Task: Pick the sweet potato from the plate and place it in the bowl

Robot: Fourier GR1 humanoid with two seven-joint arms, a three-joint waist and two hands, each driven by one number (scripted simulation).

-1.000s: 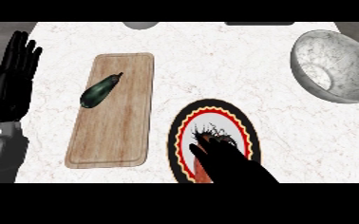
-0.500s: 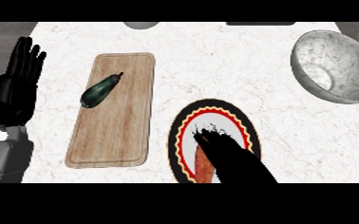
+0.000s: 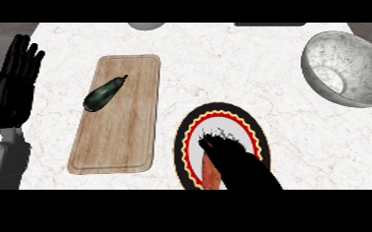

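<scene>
A round plate (image 3: 190, 128) with a black, yellow and red rim lies at the lower middle of the counter. On it, an orange-brown sweet potato (image 3: 210, 173) shows only as a strip along the left side of my right hand (image 3: 229, 153). That hand lies over the plate and covers most of the potato; I cannot see whether its fingers curl round it. The metal bowl (image 3: 340, 69) stands at the right edge, well apart from the plate. My left hand (image 3: 18, 81) rests open at the left edge, fingers up.
A wooden cutting board (image 3: 116, 115) lies left of the plate with a dark green eggplant (image 3: 103, 93) on its upper part. Two grey objects (image 3: 147, 25) peek in at the counter's far edge.
My right hand has barely moved over the plate. The left hand has stayed about where it was.
</scene>
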